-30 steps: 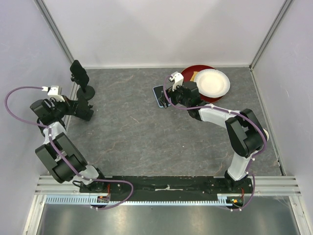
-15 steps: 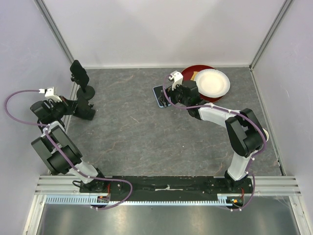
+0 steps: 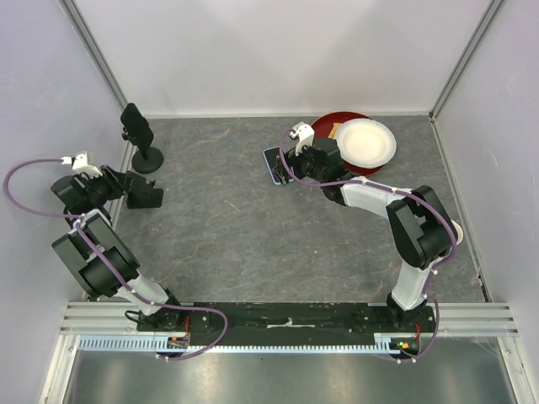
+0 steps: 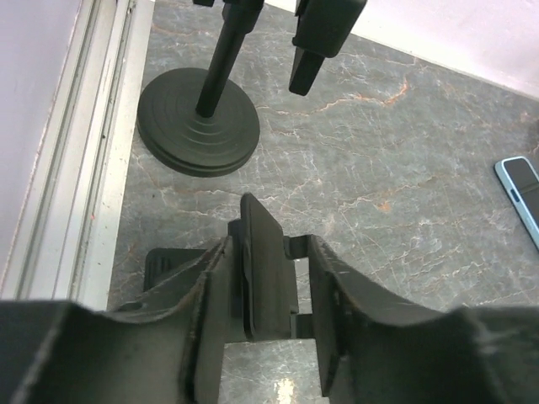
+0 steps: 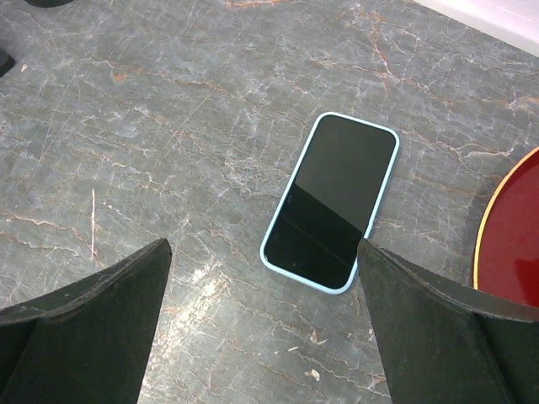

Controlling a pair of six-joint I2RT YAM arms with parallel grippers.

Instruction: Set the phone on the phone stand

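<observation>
The phone [image 3: 274, 165], black screen up in a light blue case, lies flat on the grey table; it also shows in the right wrist view [image 5: 330, 202] and the left wrist view [image 4: 524, 189]. My right gripper [image 3: 291, 161] hovers just over it, open wide and empty [image 5: 263, 246]. A tall black phone stand [image 3: 148, 158] with a round base [image 4: 198, 122] and clamp head stands at the far left. My left gripper [image 3: 125, 181] straddles the upright plate of a small black stand [image 4: 268, 278]. The plate lies against the left finger, with a gap to the right finger.
A red tray [image 3: 330, 126] holding a white plate [image 3: 366, 141] sits to the right of the phone; its rim shows in the right wrist view [image 5: 509, 244]. The left wall and its metal rail [image 4: 93, 168] run close beside the stands.
My left arm has drawn back to the left while the small black stand stays on the table. My right gripper has barely moved over the phone.
</observation>
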